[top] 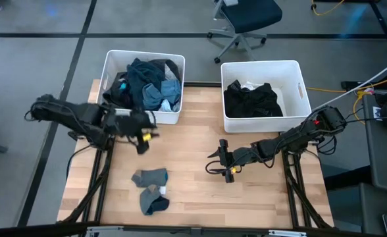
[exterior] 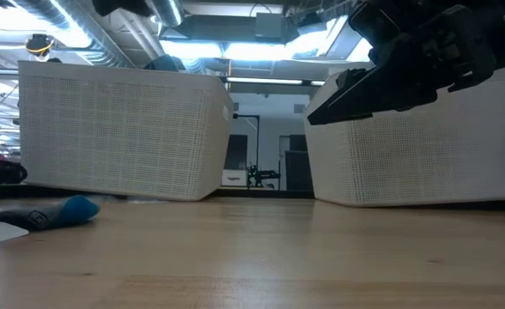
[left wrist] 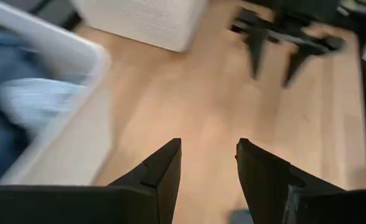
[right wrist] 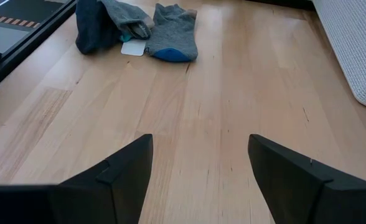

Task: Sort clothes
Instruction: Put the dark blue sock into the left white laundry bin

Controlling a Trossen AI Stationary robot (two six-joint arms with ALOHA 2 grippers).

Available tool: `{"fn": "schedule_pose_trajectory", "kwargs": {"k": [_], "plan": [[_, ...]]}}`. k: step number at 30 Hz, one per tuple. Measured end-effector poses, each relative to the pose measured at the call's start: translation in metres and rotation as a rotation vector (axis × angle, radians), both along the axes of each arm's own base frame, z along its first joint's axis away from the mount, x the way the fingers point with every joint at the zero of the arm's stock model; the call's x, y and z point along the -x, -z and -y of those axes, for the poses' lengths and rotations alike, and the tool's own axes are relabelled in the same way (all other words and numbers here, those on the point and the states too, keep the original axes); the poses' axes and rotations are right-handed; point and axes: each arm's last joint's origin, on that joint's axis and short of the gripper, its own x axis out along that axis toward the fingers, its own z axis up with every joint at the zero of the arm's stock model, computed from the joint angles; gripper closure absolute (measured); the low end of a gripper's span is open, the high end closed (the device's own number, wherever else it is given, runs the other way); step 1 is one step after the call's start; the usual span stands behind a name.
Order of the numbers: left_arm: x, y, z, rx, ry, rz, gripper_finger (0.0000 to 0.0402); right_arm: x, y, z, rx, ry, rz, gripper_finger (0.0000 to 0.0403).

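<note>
A wooden counter (top: pixel 193 197) carries two white bins along its upper edge. The left bin (top: pixel 111 66) holds blue and teal clothes (top: pixel 147 82); the right bin (top: pixel 299 72) holds black clothes (top: pixel 253 99). Grey socks (top: pixel 151 189) lie lower left. The left gripper (top: pixel 143 136), jaws apart and empty, hovers beside the left bin. The right gripper (top: pixel 221 161), jaws wide apart, waits mid-frame.

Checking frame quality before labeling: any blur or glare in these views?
Left wrist view: motion blur smears the left bin and the clothes in it. Low view: ceiling lights glare. Right wrist view: sharp on the socks. High view: even light.
</note>
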Motion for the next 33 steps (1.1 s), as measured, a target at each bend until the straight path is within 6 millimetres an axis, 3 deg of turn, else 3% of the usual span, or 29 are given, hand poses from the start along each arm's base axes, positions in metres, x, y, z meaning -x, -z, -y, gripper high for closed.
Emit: {"fn": "schedule_pose_trajectory", "kwargs": {"k": [10,16,27,33], "plan": [[-0.047,0.041,0.075,0.063,0.147,-0.053,0.0258,0.0,0.0,0.0,0.0,0.0,0.0,0.0139],[-0.064,0.074,0.119,0.09,0.199,-0.088,0.0258,0.0,0.0,0.0,0.0,0.0,0.0,0.0139],[-0.071,0.138,0.168,0.187,0.241,-0.303,0.0259,0.0,-0.001,0.0,-0.003,0.0,0.009,0.0139],[-0.075,0.163,0.184,0.199,0.311,-0.358,0.0259,0.0,-0.001,0.0,0.003,0.014,0.013,0.0139]]}}
